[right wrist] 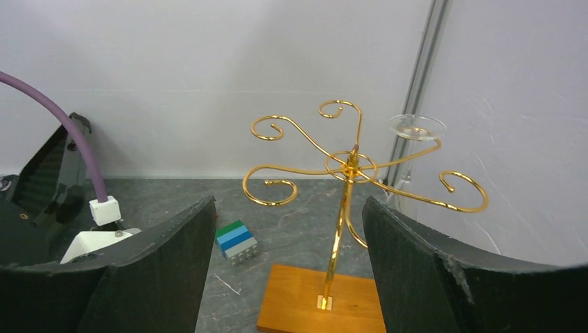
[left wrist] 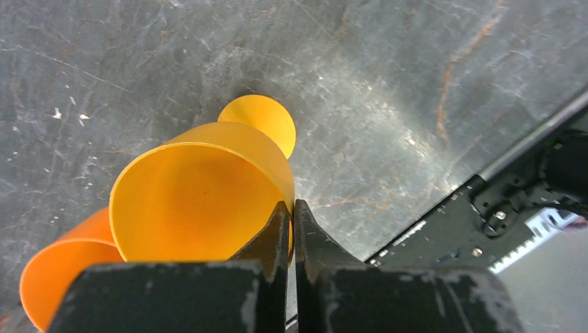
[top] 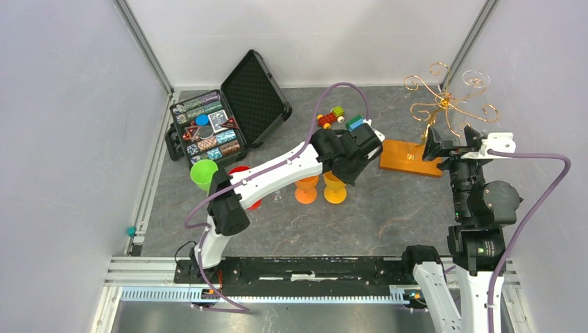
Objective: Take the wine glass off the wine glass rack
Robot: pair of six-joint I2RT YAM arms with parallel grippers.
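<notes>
Three views, entered in turn. Top external: black hinged case (top: 253,94) open, its tray filled with small patterned pieces we cannot identify; wine glass rack (top: 405,154) far right, clear wine glass (top: 475,78) hung on a far-side arm. Left wrist: left gripper (left wrist: 291,208) clamped on the rim of an empty yellow goblet (left wrist: 194,201). Right wrist: right gripper (right wrist: 288,208) spread wide before the rack; the glass bowl fades into the wall.

Both arms extended: left hand (left wrist: 292,211) pinched shut, pointing down; right hand (right wrist: 288,208) spread wide, level.
</notes>
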